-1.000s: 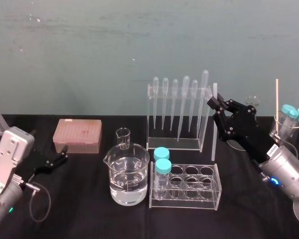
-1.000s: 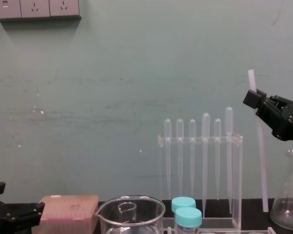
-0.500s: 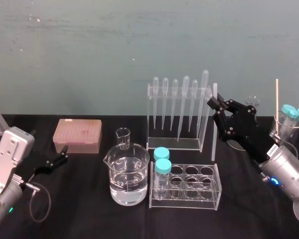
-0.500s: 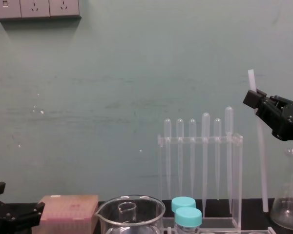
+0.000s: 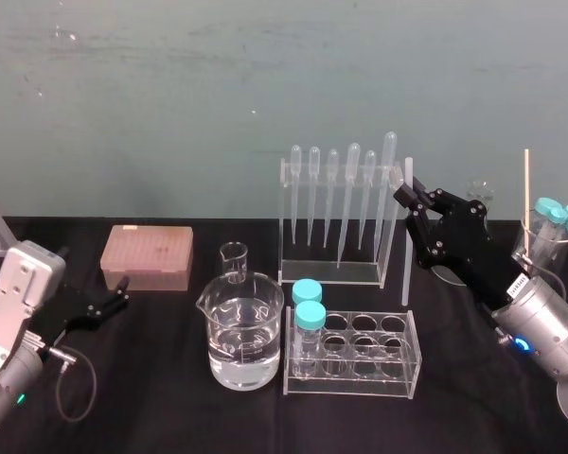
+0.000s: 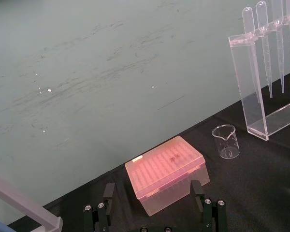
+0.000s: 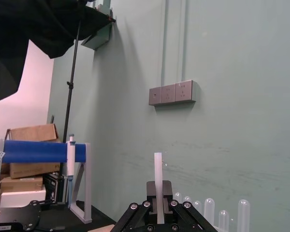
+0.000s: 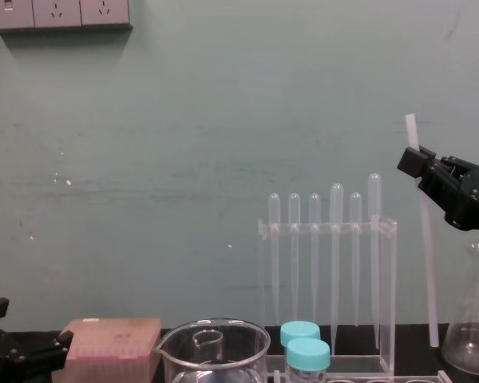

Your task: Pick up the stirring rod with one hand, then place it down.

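Long thin translucent-white stirring rod (image 8: 427, 263): upright just beside clear pipette rack (image 8: 388, 295), pinched near top by black right end effector (image 8: 419, 163); prob. light, stiff, slick, brittle, upper-end hold apt; left end effector (image 5: 109, 305) spread, parked far left.

nothing visibly changed: the right tool (image 5: 406, 195) still grips the stirring rod (image 5: 406, 267) upright.

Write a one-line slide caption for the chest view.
Right tool holds the stirring rod nearly upright by its upper part, beside the pipette rack; left tool rests low beside the pink box.
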`<state>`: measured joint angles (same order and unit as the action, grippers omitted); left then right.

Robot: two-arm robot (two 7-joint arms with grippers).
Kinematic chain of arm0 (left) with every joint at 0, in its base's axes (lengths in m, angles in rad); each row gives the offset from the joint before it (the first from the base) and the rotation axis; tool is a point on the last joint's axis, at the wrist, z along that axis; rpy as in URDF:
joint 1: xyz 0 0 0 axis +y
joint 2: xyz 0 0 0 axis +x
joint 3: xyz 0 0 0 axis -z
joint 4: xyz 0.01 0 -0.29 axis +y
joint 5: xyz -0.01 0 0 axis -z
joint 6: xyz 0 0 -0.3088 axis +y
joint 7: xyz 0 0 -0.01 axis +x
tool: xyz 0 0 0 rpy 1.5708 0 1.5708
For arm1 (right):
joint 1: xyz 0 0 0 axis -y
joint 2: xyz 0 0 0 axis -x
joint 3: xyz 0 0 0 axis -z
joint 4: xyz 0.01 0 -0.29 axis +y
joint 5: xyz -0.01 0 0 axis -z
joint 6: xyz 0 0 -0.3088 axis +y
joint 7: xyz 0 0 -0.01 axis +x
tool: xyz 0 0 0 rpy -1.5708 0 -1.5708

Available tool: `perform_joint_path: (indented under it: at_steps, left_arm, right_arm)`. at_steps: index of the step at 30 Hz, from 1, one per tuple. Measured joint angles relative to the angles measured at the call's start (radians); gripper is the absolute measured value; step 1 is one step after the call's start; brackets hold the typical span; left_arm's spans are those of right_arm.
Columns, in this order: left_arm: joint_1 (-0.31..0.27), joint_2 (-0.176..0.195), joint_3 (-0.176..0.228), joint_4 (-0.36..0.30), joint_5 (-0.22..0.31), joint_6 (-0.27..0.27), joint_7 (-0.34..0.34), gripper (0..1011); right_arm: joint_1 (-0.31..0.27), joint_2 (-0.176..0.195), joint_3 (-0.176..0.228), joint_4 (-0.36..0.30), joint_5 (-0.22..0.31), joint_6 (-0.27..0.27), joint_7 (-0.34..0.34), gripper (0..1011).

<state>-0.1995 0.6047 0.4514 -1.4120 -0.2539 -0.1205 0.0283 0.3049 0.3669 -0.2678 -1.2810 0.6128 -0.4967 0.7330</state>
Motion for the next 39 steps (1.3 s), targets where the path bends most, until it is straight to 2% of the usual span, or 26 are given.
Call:
perform_joint_path:
  at_steps: [6, 17, 21, 39]
  left_arm:
    - [0.000, 0.000, 0.000, 0.000, 0.000, 0.000, 0.000, 1000]
    - [0.000, 0.000, 0.000, 0.000, 0.000, 0.000, 0.000, 1000]
    - [0.000, 0.000, 0.000, 0.000, 0.000, 0.000, 0.000, 1000]
    - [0.000, 0.000, 0.000, 0.000, 0.000, 0.000, 0.000, 1000]
  right_arm:
    - [-0.001, 0.001, 0.001, -0.002, -0.003, 0.006, -0.001, 66]
    - [-0.032, 0.033, -0.003, -0.062, -0.007, 0.071, 0.003, 66]
    - [-0.040, 0.042, -0.012, -0.064, -0.005, 0.084, 0.013, 67]
    - [-0.003, 0.041, -0.066, 0.036, 0.016, 0.111, 0.078, 66]
